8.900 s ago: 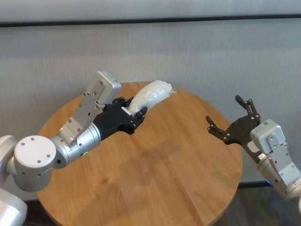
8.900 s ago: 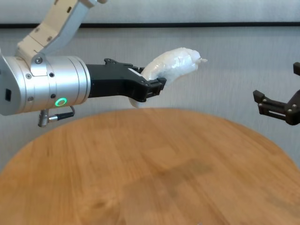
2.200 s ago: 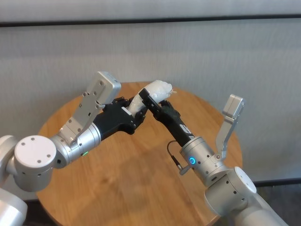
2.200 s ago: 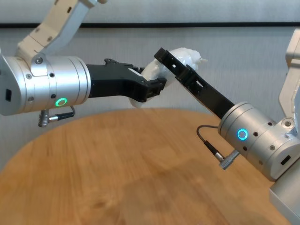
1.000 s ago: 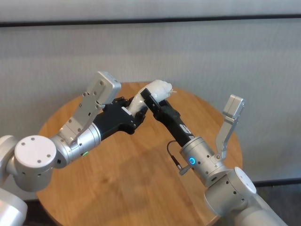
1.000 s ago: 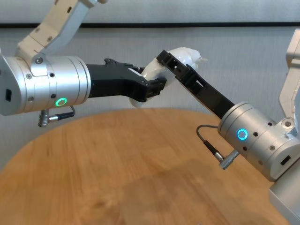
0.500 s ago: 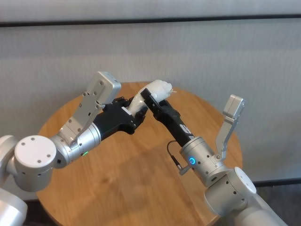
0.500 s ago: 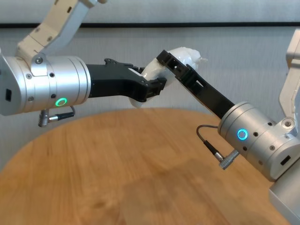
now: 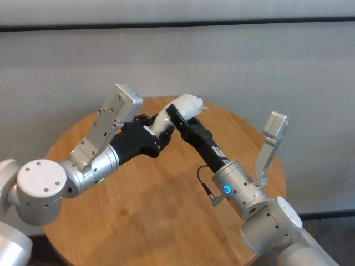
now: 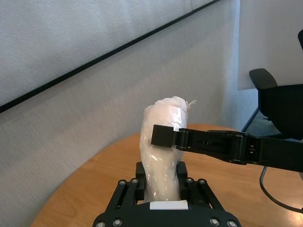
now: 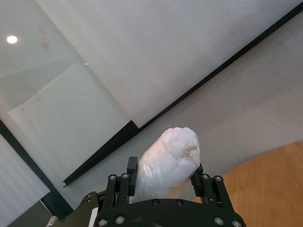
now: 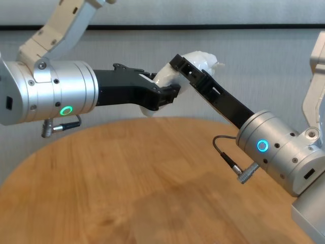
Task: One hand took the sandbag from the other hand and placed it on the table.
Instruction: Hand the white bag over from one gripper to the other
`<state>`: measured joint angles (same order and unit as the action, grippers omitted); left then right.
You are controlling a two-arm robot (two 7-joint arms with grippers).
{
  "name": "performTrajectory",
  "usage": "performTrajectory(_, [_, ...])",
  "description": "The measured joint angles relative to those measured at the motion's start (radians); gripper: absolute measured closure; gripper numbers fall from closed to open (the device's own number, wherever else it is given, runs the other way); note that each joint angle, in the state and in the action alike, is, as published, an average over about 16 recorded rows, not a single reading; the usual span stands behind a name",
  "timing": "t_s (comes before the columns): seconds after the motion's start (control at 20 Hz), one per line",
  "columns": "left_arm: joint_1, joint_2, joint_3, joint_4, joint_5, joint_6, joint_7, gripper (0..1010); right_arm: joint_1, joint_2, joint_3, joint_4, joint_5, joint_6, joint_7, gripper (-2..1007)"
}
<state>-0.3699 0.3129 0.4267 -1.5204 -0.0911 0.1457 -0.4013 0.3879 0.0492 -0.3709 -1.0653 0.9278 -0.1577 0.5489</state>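
Observation:
The white sandbag point(image 9: 187, 103) is held in the air above the far part of the round wooden table point(image 9: 166, 221). My left gripper point(image 9: 161, 133), green ring, is shut on the bag's lower end. My right gripper point(image 9: 175, 115), blue ring, reaches in from the right, and its fingers point(image 12: 179, 62) clamp the bag's middle just above the left gripper. The knotted tip point(image 12: 219, 64) points up and to the right. The left wrist view shows the bag point(image 10: 163, 156) upright with a right finger point(image 10: 165, 135) across it. The right wrist view shows the bag point(image 11: 170, 151) between the right gripper's fingers.
The tabletop point(image 12: 127, 178) lies bare under both arms. A grey wall with a dark horizontal strip point(image 9: 222, 23) stands behind the table. A black cable with a plug point(image 12: 236, 170) hangs from my right wrist.
Since 8.9 s ago my right arm came in from the far right and closed on the sandbag held by the left gripper. Nothing has moved in the last second.

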Motion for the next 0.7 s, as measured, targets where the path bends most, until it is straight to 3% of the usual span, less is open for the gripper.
performTrajectory(0.35, [0.000,0.000,0.000,0.000,0.000,0.000,0.000,407,0.000,0.000,0.000,0.000,0.000,0.000,0.000,346])
performTrajectory(0.7, [0.000,0.000,0.000,0.000,0.000,0.000,0.000,186,0.000,0.000,0.000,0.000,0.000,0.000,0.000,346])
